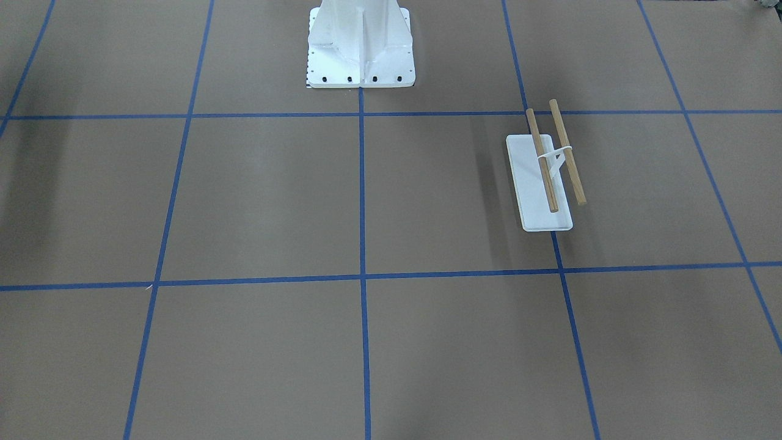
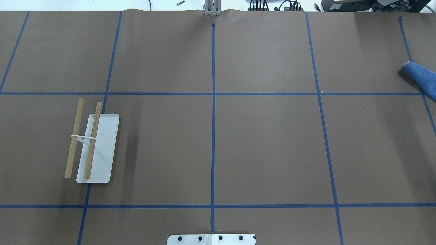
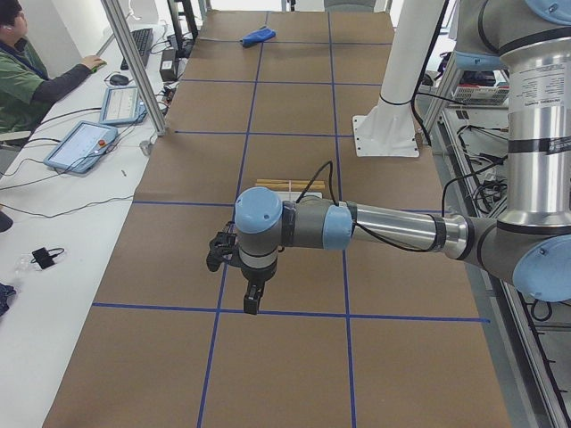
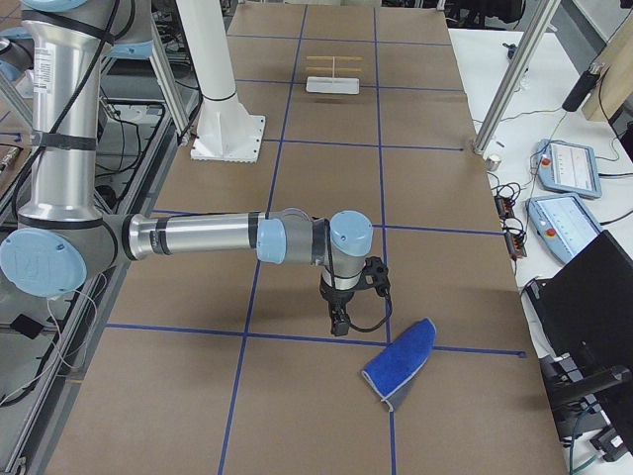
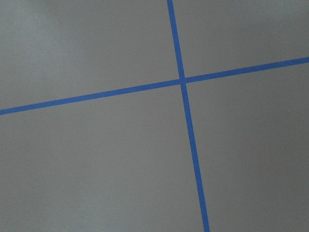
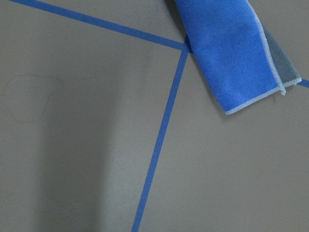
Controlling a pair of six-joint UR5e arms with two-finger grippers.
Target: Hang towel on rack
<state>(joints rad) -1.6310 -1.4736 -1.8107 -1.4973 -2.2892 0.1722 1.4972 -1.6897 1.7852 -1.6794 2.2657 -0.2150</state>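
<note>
Item: table [image 2: 265,146], covered in brown paper and marked off in squares by blue tape lines [image 5: 186,116]. Item: the rack [image 2: 102,149], standing on the robot's left half of the table; flat white base, white bracket, two parallel wooden dowels [image 1: 568,153] lying level, one over the base and the other out past its long edge; nothing hangs on them. Item: the towel [image 6: 227,53], lying folded on the table at the robot's far right, well apart from the rack; blue side up, a grey corner and pale stitched edge showing in the right wrist view, one end resting over a tape crossing; only part of it comes into the overhead view at the right edge. Item: right gripper [image 4: 339,322], pointing down near a tape line, just beside the towel and not touching it; seen only from the side, so whether its jaws are parted or closed cannot be told. Item: left gripper [image 3: 253,301], pointing down over the table near the rack, on the side nearer the table's left end; jaw state likewise cannot be told; its wrist camera shows only paper and a tape crossing. Item: white bolted pedestal [image 1: 360,43], at the robot's side of the table. Item: operator [image 3: 27,71], seated at a side bench.
</note>
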